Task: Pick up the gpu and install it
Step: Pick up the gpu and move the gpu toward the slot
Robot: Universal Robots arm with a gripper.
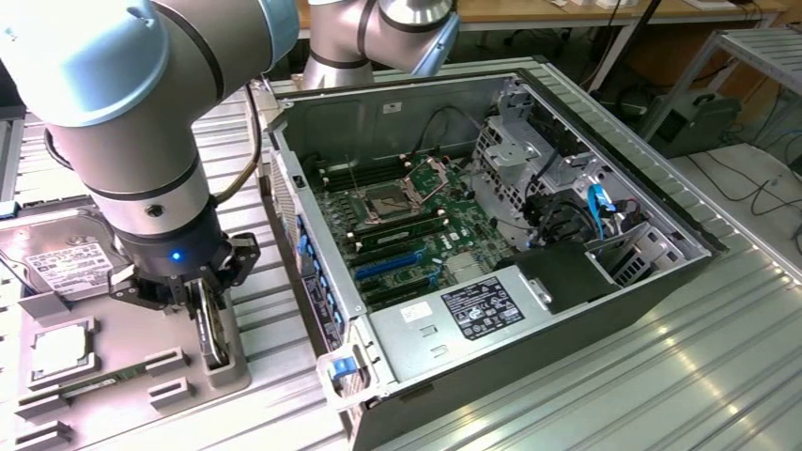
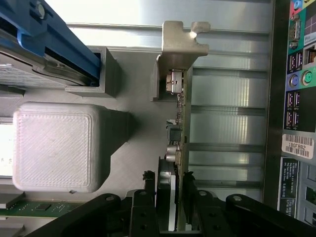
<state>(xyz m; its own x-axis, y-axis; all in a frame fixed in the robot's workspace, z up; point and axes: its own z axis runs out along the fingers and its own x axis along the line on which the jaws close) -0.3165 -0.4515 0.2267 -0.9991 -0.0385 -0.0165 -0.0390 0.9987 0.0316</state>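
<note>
The gpu (image 2: 179,123) stands on its edge in a slot of a grey printed holder (image 2: 128,163), its silver end bracket (image 2: 180,44) pointing away from the wrist. My gripper (image 2: 173,185) straddles the card, one finger against the black heatsink face and one against the green board face, shut on it. In the exterior view the gripper (image 1: 207,310) reaches straight down onto the gpu (image 1: 216,340) in the holder (image 1: 232,371), at that view's left of the open computer case (image 1: 652,282).
The case lies open with its motherboard and blue expansion slots (image 1: 382,268) facing up. A silver hard drive (image 1: 63,263) and a processor (image 1: 60,349) sit in the grey tray. A memory stick (image 2: 39,207) lies near the holder. The case's rear port panel (image 2: 296,98) is close to the gpu.
</note>
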